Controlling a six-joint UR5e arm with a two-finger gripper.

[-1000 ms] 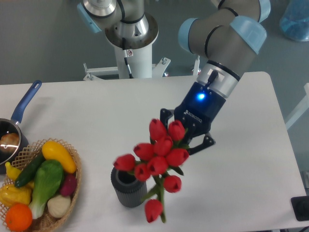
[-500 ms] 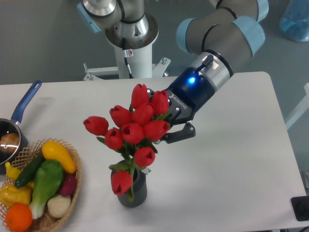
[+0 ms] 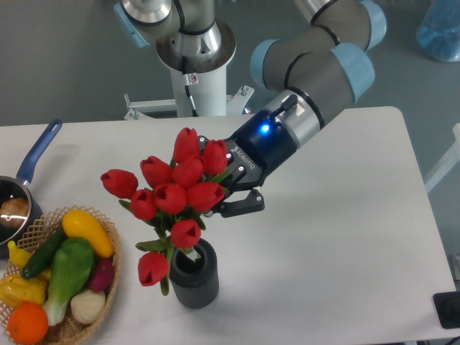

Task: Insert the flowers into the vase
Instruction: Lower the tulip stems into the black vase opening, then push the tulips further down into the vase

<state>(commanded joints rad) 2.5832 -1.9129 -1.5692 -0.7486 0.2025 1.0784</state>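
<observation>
A bunch of red tulip flowers (image 3: 175,190) with green stems hangs tilted over the vase (image 3: 192,274), a small dark grey ribbed cylinder near the table's front edge. The stem ends reach down to the vase's round mouth; whether they are inside it I cannot tell. One low bud (image 3: 154,268) hangs outside the vase's left wall. My gripper (image 3: 228,192) comes in from the upper right and is shut on the flowers, its fingers mostly hidden behind the buds.
A woven wicker basket (image 3: 110,264) of toy vegetables and fruit stands at the front left, close to the vase. A blue-handled saucepan (image 3: 29,167) lies at the far left edge. The robot base (image 3: 194,54) rises behind the table.
The gripper has carried the flowers left and up, from right of the vase to over it, and turned the bunch more upright, stems now pointing down at the vase's mouth.
</observation>
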